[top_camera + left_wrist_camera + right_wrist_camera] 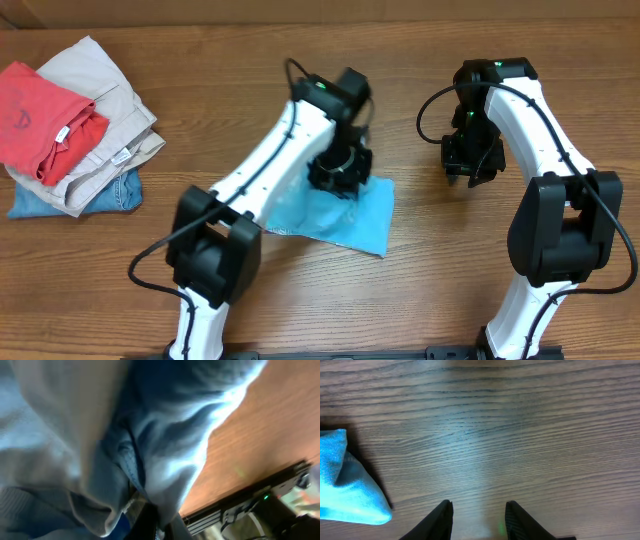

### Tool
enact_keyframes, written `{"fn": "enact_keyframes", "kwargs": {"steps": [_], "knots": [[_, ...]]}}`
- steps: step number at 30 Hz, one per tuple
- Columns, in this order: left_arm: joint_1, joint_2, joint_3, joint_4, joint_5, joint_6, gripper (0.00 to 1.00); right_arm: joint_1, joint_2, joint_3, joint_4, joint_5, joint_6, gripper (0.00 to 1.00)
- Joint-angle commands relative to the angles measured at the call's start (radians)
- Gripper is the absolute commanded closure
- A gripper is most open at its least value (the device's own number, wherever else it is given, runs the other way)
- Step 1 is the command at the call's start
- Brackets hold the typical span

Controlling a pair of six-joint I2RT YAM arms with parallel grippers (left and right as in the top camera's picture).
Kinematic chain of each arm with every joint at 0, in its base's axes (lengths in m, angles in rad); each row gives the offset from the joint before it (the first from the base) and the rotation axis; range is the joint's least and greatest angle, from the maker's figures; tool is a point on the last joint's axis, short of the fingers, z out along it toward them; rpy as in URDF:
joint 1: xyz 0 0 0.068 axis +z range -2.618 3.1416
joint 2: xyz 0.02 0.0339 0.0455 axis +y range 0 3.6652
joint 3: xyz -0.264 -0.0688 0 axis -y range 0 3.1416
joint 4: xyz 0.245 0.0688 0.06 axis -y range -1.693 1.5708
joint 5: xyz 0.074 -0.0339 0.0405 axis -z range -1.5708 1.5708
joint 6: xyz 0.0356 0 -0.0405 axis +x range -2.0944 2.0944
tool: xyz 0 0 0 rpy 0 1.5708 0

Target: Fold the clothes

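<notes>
Left gripper: clamped on bunched sky-blue T-shirt, likely to draw a fold. Right gripper: part open, empty, above surface.

A wooden table with dark grain carries a stack of folded garments near its far left corner: a red T-shirt on top, beige trousers beneath (a small white label shows), blue denim lowest.
</notes>
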Motion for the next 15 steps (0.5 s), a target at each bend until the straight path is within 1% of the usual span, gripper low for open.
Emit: {"fn": "enact_keyframes", "kwargs": {"steps": [1,6,7,9,11,13,14,15], "knots": [[-0.049,-0.025,-0.017,-0.003,-0.036,-0.010,0.96,-0.003,-0.042,0.016,0.002,-0.002,-0.003,0.62],[-0.084,-0.023,-0.058,0.034,-0.037,-0.034,0.95,-0.003,-0.042,0.016,-0.002,-0.002,-0.003,0.62],[-0.085,-0.023,-0.066,0.040,-0.036,-0.036,0.94,-0.003,-0.042,0.016,-0.002,-0.002,-0.003,0.62],[-0.085,-0.023,-0.077,0.044,-0.037,-0.036,0.87,-0.003,-0.042,0.016,-0.002,-0.002,-0.003,0.62],[-0.085,-0.023,-0.078,0.042,-0.030,-0.035,0.75,-0.003,-0.042,0.016,-0.002,-0.002,-0.003,0.62],[-0.085,-0.023,-0.078,0.040,-0.010,-0.026,0.74,-0.003,-0.042,0.016,-0.001,-0.002,-0.003,0.62],[-0.085,-0.023,-0.078,0.041,0.010,-0.010,0.75,-0.003,-0.042,0.016,-0.001,-0.002,-0.003,0.62],[-0.084,-0.023,-0.077,0.040,0.027,0.008,0.79,-0.003,-0.042,0.016,-0.001,-0.002,-0.003,0.62]]}}
